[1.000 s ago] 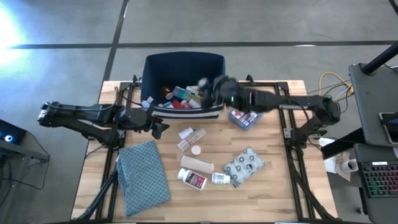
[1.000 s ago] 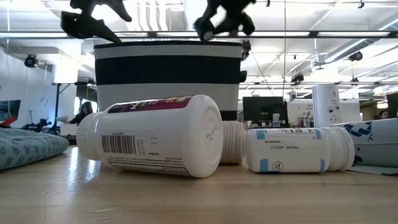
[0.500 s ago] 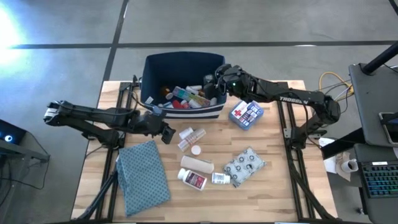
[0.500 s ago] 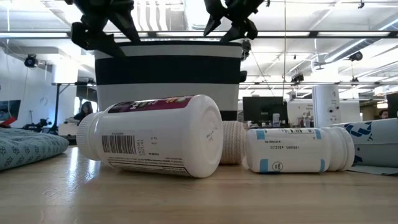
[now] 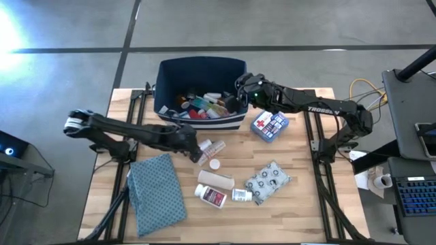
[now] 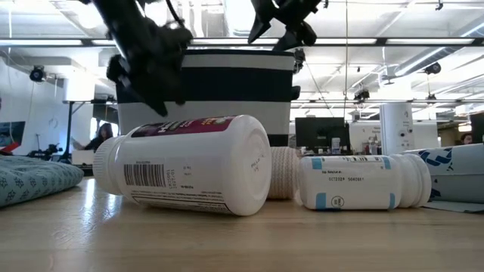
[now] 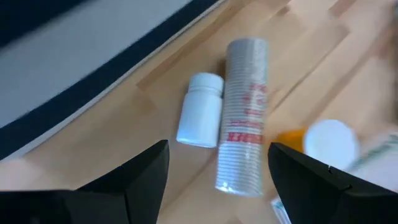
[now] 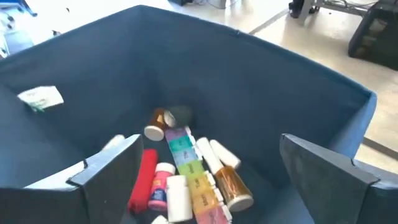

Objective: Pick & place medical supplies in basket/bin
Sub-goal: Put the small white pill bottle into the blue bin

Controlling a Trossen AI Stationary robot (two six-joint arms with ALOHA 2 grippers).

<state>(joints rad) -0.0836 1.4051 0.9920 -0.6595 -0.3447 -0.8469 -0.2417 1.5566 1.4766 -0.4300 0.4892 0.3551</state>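
Navy bin (image 5: 201,75) holds a rainbow organizer (image 8: 194,177) beneath the right pincer (image 5: 240,87), open, empty; left pincer (image 5: 197,151) open

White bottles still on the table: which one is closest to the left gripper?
The small white bottle lying beside the clear ribbed tube, just ahead of the open left gripper. The other bottles lie farther off, by the tan roll.

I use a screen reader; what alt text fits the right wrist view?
The right gripper, fingers open and empty, hangs over the navy bin. At the bin's bottom lie a rainbow pill organizer, a red tube and several small bottles.
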